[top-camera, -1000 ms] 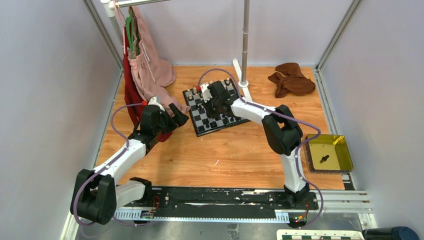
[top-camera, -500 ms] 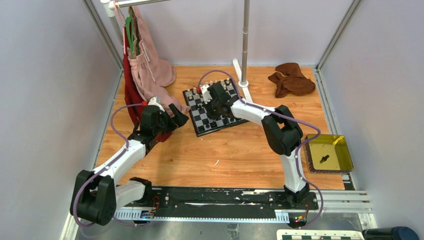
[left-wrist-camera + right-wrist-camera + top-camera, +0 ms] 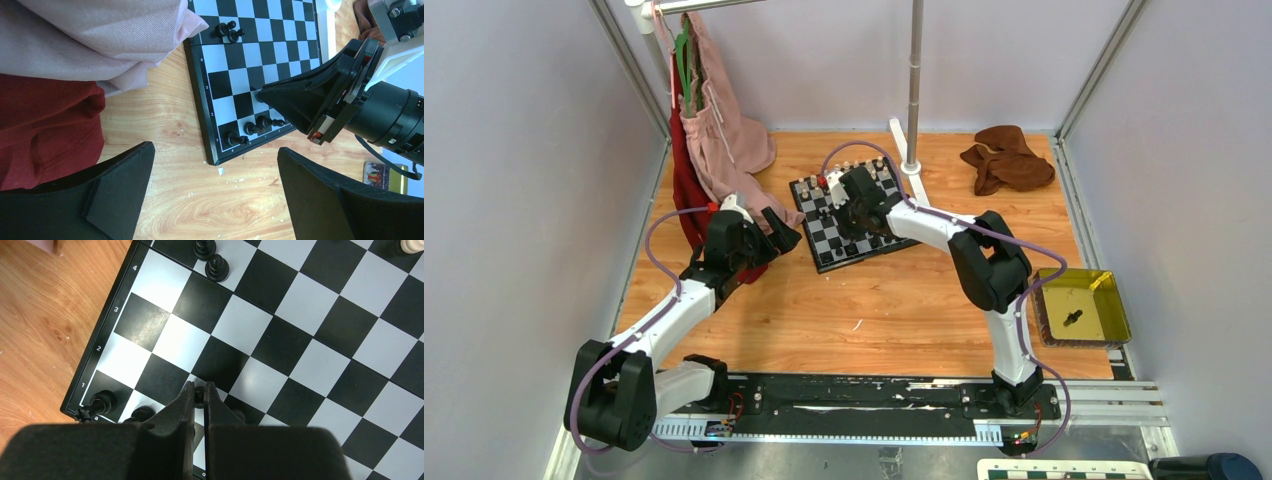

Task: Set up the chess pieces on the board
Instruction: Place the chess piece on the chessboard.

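Wood tabletop (image 3: 874, 310), grey walls around. Found the board (image 3: 829, 243) toward the far side. From above, saw the right gripper (image 3: 854, 235) down over the board, jaws unreadable. Got those only via right wrist: fingers nearly together, pinching a black piece (image 3: 199, 396) by the board's near edge. Via left wrist: caught the left gripper (image 3: 215, 160) spread wide just off the board's corner, plus pink cloth (image 3: 100, 35) lapping the board's edge.

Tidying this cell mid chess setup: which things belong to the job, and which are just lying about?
Job: board, black pieces, cream pieces, yellow tray.
Lying about: pink cloth, red cloth, brown cloth.
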`<move>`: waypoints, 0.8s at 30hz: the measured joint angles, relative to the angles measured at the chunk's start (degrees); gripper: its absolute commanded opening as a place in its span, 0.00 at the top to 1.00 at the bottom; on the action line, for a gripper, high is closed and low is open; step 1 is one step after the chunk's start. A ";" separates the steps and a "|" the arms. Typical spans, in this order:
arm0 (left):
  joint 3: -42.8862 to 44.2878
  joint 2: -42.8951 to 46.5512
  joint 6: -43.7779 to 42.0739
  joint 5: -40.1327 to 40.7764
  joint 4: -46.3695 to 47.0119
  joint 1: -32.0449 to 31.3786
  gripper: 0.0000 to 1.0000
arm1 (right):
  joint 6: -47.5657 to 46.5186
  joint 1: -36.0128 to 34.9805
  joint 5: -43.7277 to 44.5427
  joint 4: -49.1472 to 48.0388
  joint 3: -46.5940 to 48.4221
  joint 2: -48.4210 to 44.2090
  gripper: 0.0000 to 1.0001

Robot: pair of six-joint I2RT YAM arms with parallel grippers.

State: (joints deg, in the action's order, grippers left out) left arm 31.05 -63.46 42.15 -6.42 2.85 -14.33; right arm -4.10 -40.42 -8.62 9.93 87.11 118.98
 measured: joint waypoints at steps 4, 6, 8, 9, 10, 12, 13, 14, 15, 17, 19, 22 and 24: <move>0.00 0.00 0.00 0.00 0.00 0.00 0.00 | 0.00 -0.02 0.07 -0.07 -0.35 -0.22 0.96; 0.00 0.00 0.00 0.00 0.00 0.00 0.00 | 0.00 -0.02 0.09 -0.09 -0.50 -0.33 0.94; 0.00 0.00 0.00 0.00 0.00 0.00 0.00 | 0.00 -0.07 0.09 -0.07 -0.52 -0.33 0.91; 0.00 0.00 0.00 0.00 0.00 0.00 0.00 | 0.00 -0.11 0.11 -0.07 -0.52 -0.33 0.89; 0.00 0.00 -0.02 -0.02 0.00 0.00 0.00 | 0.00 -0.11 0.11 -0.07 -0.55 -0.33 0.88; 0.00 0.00 -0.02 -0.02 0.00 0.00 0.00 | 0.00 -0.13 0.11 -0.07 -0.55 -0.33 0.86; 0.00 0.00 -0.02 -0.02 0.00 0.00 0.00 | 0.00 -0.13 0.11 -0.07 -0.55 -0.33 0.85; 0.00 0.00 -0.04 -0.02 0.00 0.00 0.00 | 0.02 -0.15 0.11 -0.07 -0.55 -0.33 0.84; 0.00 0.00 -0.04 -0.02 0.00 0.00 0.00 | 0.00 -0.17 0.13 -0.07 -0.55 -0.33 0.83; 0.00 0.00 -0.07 -0.02 0.00 0.00 0.00 | 0.02 -0.28 0.17 -0.07 -0.55 -0.35 0.80; 0.00 0.00 -0.15 -0.02 0.00 0.00 0.00 | 0.00 -0.39 0.26 -0.02 -0.55 -0.35 0.78; 0.00 0.00 -0.20 -0.04 0.00 0.00 0.00 | 0.00 -0.59 0.33 0.26 -0.63 -0.35 0.76; 0.00 0.00 -0.20 -0.04 0.00 0.00 0.00 | 0.00 -0.70 0.37 0.37 -0.66 -0.44 0.75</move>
State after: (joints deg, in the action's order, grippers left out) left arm 31.05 -63.46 41.95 -6.46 2.85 -14.33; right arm -4.10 -41.12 -8.25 10.31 86.46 118.54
